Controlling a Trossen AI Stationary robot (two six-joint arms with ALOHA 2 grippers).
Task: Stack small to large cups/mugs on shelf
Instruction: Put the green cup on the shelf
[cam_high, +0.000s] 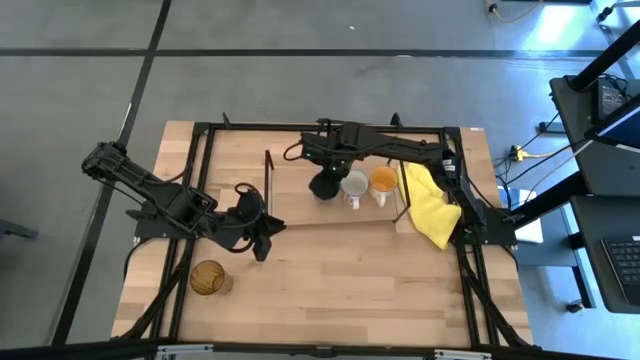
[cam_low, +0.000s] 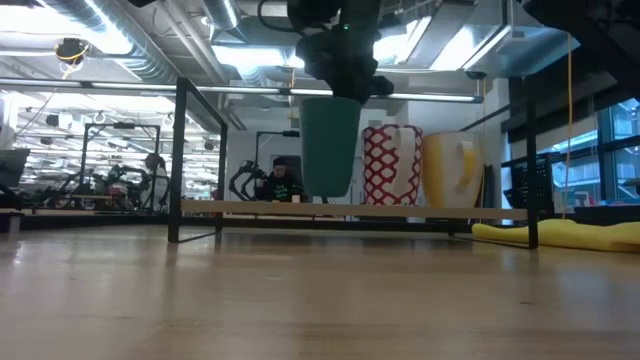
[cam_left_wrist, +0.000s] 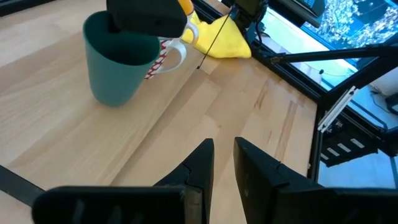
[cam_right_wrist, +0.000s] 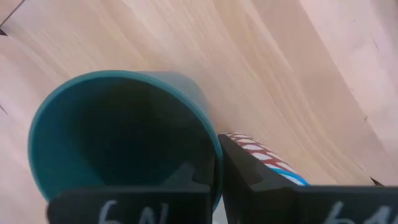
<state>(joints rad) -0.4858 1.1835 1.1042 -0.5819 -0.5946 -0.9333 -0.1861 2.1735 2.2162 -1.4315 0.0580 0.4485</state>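
Note:
My right gripper (cam_right_wrist: 217, 163) is shut on the dark green cup (cam_low: 330, 150) over the shelf's wooden board (cam_low: 260, 208), left of the other mugs. A white mug with a red pattern (cam_low: 390, 165) and an orange-inside mug (cam_high: 383, 179) stand on the board side by side. The amber ribbed tumbler (cam_high: 208, 278) stands on the table near its front left. My left gripper (cam_left_wrist: 224, 155) is narrowly open and empty, well above the table in front of the shelf, right of the tumbler. My right gripper holds the green cup by its rim (cam_right_wrist: 214, 149), on the side toward the patterned mug. One finger (cam_right_wrist: 186, 177) is inside the cup and one (cam_right_wrist: 249, 171) outside. The fingers point down from above. The cup hangs upright, its base at the board or just above it; I cannot tell which.
A yellow cloth (cam_high: 432, 205) lies partly under the shelf's right end and on the table beside it. Thin black wire frames (cam_high: 268, 176) stand at the shelf's ends. The table's black frame rails run along its edges. Bare tabletop lies in front of the shelf.

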